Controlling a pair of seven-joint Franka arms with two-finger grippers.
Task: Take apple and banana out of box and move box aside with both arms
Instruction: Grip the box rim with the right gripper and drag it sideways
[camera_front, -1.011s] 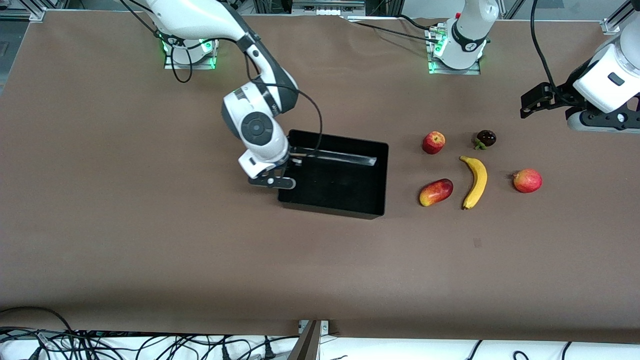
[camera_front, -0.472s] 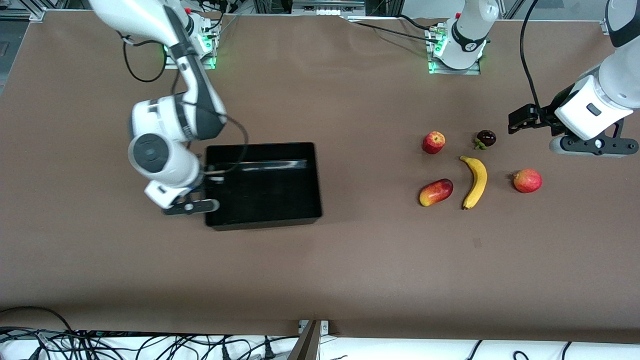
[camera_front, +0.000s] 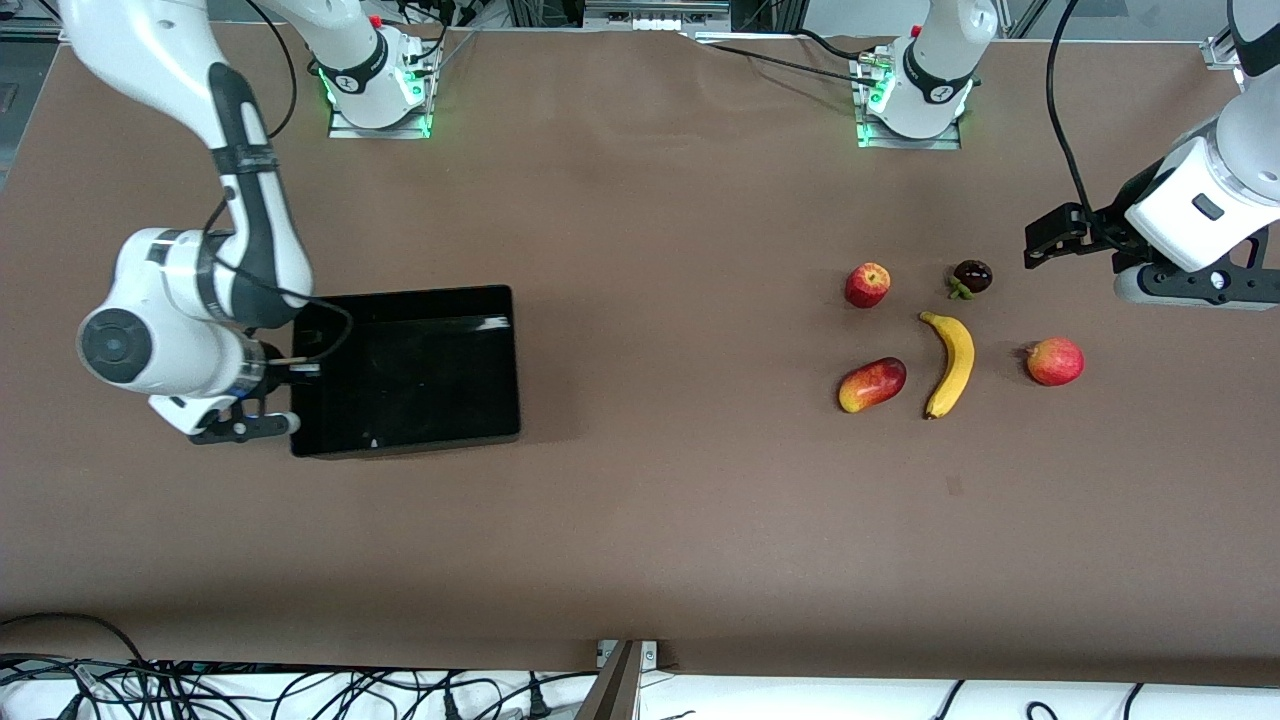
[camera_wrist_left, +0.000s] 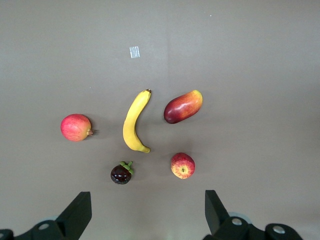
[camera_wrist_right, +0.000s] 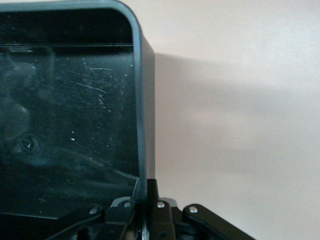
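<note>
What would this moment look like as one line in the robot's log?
right gripper: shut on black tray wall | left gripper: open above fruits | banana, apple: on table

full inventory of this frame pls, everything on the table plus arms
shallow glossy black tray: 1, black, toward the right arm's end
curved banana: 1, yellow, toward the left arm's end, amid the other fruits
small apple: 1, red with yellowish patch, farther than mango
oblong mango: 1, red-yellow, beside banana
round fruit: 1, red, beside banana
mangosteen: 1, dark purple, farther than banana
right pincer: shut on tray wall
left pincer: open, above the fruits
</note>
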